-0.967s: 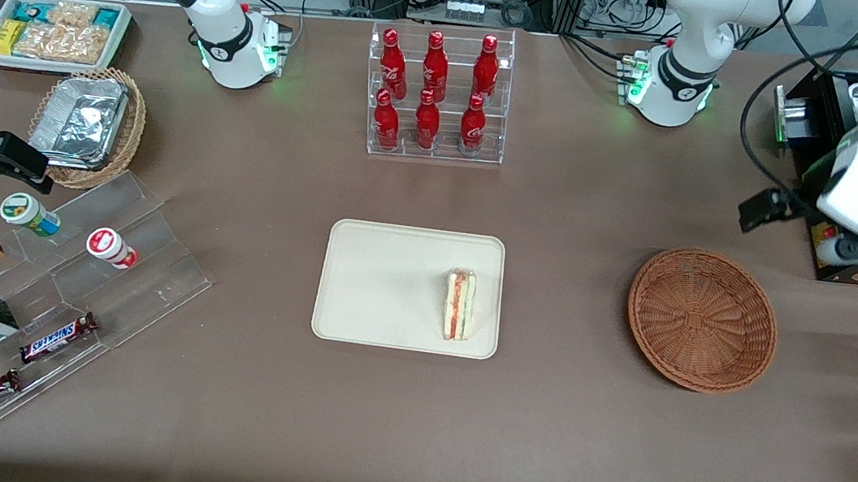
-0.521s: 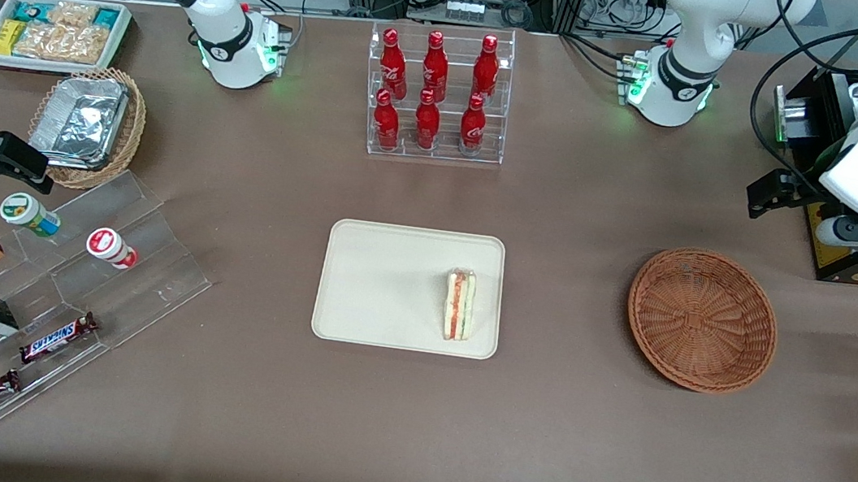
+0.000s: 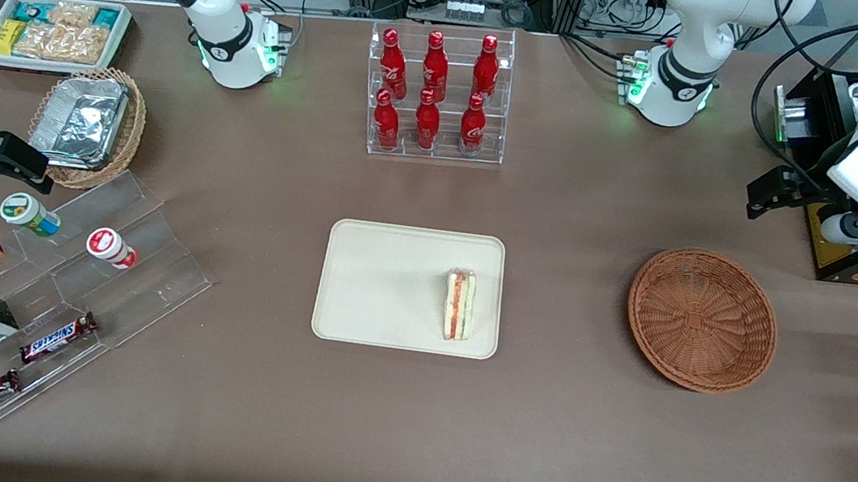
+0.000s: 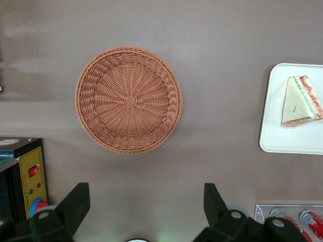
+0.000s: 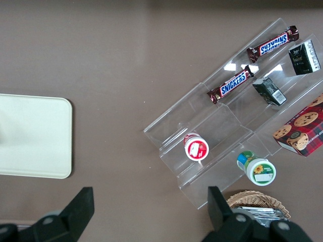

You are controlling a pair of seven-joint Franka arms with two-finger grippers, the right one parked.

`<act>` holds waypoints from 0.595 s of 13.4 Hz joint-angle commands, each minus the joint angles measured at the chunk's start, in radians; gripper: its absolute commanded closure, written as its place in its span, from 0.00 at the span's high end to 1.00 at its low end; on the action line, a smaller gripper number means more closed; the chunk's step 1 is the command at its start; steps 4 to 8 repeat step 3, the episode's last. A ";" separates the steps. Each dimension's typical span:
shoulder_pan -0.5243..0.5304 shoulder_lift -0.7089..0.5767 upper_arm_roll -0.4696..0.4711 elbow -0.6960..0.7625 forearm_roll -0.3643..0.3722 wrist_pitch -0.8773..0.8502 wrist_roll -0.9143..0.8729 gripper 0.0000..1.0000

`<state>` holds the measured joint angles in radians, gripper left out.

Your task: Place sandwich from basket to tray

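Resting on tray, sandwich, gripper open, Snickers bars

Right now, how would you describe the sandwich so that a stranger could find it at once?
Find the cream tray at the middle of the table, nearer the front camera than the rack of red bottles. The sandwich stands on it near the edge facing the basket. It is the only thing on the tray: a white wedge with red and green filling. The gripper, jaws open, hangs above the basket.
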<state>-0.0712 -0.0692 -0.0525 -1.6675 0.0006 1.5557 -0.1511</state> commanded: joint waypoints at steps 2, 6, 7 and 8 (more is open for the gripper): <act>0.002 0.011 0.000 0.026 -0.013 -0.016 0.022 1.00; 0.004 0.009 0.000 0.026 -0.013 -0.016 0.022 1.00; 0.004 0.009 0.000 0.026 -0.013 -0.016 0.022 1.00; 0.004 0.009 0.000 0.026 -0.013 -0.016 0.022 1.00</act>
